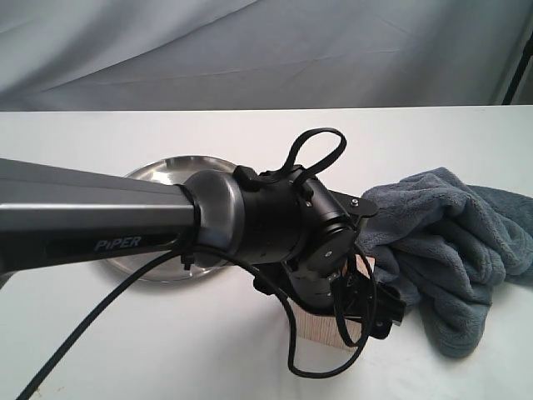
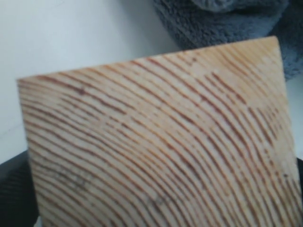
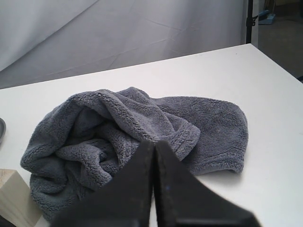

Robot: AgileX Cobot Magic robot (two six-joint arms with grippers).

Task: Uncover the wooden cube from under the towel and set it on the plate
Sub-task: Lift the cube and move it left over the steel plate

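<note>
Exterior view shows my left gripper (image 1: 356,302) down over the wooden cube (image 1: 319,327), which sits on the white table (image 1: 125,350) between the plate (image 1: 158,171) and the crumpled towel (image 1: 450,242). I cannot tell whether those jaws grip it. My right gripper (image 3: 154,144) is pressed closed and empty.

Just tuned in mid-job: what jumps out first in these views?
The dark left arm dominates the exterior view, stretching across the steel plate down to the wooden cube at the front. The cube's striped grain fills the left wrist view; the grey-blue towel lies bunched to its right, leaving it bare.
</note>
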